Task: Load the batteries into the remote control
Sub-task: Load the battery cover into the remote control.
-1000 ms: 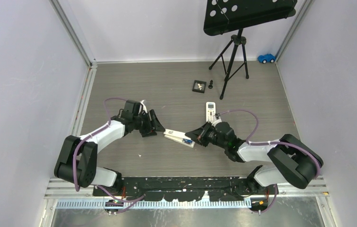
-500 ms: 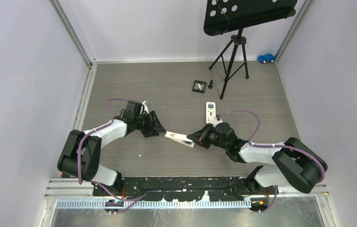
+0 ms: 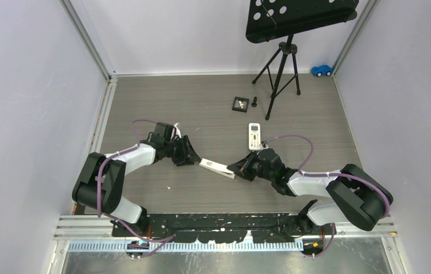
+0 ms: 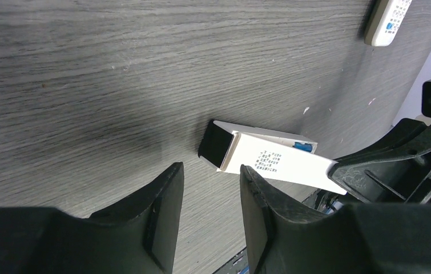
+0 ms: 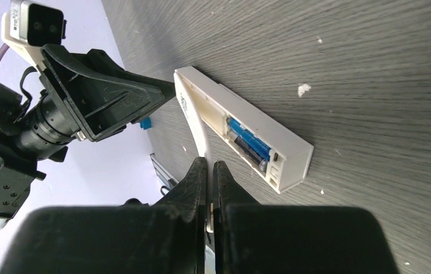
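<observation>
remote [image 3: 217,167] flat, axis L claw [image 3: 193,161] to R claw [image 3: 237,169], cover [image 4: 281,164] pinched

grey table [image 3: 161,103]: opened remote [image 3: 217,167] mid-front, second remote [image 3: 254,136] behind it, black tray [image 3: 240,103], tripod [image 3: 281,68], blue toy car [image 3: 321,70] far right.

1. Top external: hangs high above and well behind the left gripper [image 3: 193,158] and right gripper [image 3: 237,169], looking steeply down from afar over the whole table [image 3: 161,108].
2. Left wrist: sits just behind the left gripper, peering forward past its fingertips, close to the tabletop.
3. Right wrist: rides just behind the right gripper, rolled sideways, very close, facing the left gripper.
4. Shared by all three: the open remote [image 5: 281,140] between the two grippers. Shared by both wrist views: the battery cover [image 4: 281,165] pinched in the right gripper, plus the opposite gripper ahead.
</observation>
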You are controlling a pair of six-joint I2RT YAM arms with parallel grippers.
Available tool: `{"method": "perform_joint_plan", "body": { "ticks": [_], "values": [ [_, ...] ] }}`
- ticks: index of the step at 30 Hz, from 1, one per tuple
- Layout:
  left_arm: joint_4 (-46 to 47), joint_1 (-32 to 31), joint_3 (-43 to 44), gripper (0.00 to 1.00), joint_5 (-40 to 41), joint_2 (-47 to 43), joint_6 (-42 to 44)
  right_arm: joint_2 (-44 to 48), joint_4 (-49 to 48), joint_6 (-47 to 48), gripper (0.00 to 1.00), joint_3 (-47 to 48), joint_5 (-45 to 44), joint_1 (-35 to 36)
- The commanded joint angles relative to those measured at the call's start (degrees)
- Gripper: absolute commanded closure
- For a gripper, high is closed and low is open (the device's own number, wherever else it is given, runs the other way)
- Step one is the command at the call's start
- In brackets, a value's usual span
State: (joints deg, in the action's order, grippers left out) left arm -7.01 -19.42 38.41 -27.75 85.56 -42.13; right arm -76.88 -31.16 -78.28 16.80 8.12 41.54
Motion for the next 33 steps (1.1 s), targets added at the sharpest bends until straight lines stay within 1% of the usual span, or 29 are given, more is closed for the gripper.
{"method": "perform_joint_plan", "body": {
  "ticks": [1,8,13,20,24,27,33],
  "values": [
    [2.5,-0.4,0.4,0.58,-0.8,0.7,-0.2,0.7,8.5,0.9,1.00,1.5,-3.4,0.3],
    [2.9,-1.5,1.2,0.57,-1.2,2.2,0.6,1.0,16.5,3.5,1.00,3.8,-4.0,0.3],
    [3.0,-2.7,2.0,0.55,-1.3,3.9,1.9,-0.6,21.7,5.2,1.00,6.0,-3.8,0.3],
    [0.9,-4.2,2.9,0.55,2.6,4.7,3.5,-0.9,25.7,6.8,1.00,7.4,-4.4,0.3],
    [-1.6,-5.5,2.9,0.61,5.6,5.6,4.8,-1.1,25.9,7.0,0.99,7.5,-3.9,0.3],
    [-3.3,-6.4,2.4,0.63,8.2,5.9,5.8,-0.2,26.7,7.3,0.93,7.6,-3.7,0.3],
    [-5.4,-7.4,0.9,0.67,14.4,6.0,6.6,3.4,29.1,7.8,0.71,8.2,-4.0,0.3]
  ]
}}
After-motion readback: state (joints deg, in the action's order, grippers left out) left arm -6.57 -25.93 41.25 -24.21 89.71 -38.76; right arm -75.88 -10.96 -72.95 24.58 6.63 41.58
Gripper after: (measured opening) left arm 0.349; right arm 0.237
